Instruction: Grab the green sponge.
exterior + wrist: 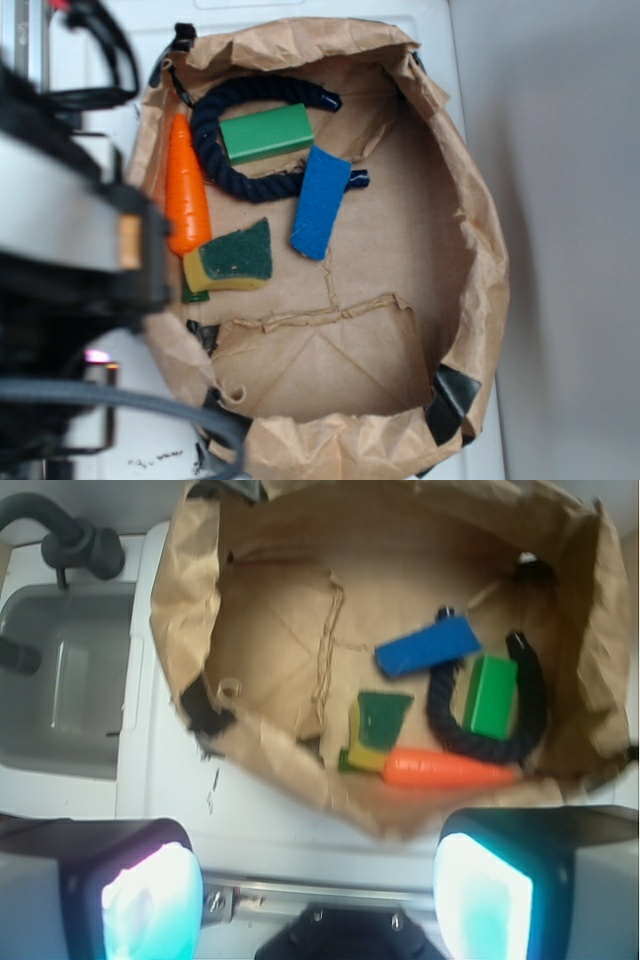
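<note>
The gripper (318, 890) hangs wide open and empty, high outside the bag (470, 230). The sponge (235, 256) lies inside, against the carrot (186, 190), so a pinch from the free side looks safest.

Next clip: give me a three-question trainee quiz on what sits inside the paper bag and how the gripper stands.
1. True or false: the green sponge touches the carrot.
2. Which thing lies inside the curve of the dark rope? A) blue sponge B) green block C) carrot
3. Fill in: the gripper is ___ and holds nothing.

Key: 1 true, the carrot's thick end meets the sponge's edge. 2 B. 3 open, with both fingers spread wide above the paper bag.
</note>
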Robot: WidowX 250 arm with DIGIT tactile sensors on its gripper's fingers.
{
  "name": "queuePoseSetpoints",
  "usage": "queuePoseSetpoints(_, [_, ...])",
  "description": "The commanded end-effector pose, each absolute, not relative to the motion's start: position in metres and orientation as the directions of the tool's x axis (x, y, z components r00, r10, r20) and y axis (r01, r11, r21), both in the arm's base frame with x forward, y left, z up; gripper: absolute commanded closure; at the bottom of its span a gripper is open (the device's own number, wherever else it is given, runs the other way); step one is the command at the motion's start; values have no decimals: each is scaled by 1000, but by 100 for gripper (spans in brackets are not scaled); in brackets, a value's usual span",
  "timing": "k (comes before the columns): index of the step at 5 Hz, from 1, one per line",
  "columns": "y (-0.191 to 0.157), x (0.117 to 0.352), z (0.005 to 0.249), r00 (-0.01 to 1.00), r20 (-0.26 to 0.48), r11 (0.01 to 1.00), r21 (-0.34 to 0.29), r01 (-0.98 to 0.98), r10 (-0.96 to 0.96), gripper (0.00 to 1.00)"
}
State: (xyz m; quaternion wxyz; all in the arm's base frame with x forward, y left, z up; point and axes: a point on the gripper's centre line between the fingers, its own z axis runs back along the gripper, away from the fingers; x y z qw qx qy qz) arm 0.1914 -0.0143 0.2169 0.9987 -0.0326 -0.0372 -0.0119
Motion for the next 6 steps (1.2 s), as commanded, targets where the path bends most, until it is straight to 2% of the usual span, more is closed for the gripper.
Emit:
queuePoseSetpoints(1, [5,224,213,989,143,998,-32,53,-48,0])
queuePoseSetpoints(4, [5,224,213,989,143,998,-32,53,-48,0])
queuePoseSetpoints(5, [9,243,181,993,114,999,-41,9,-4,0])
queuePoseSetpoints(6, [21,252,158,993,120,999,-39,-14,18,0])
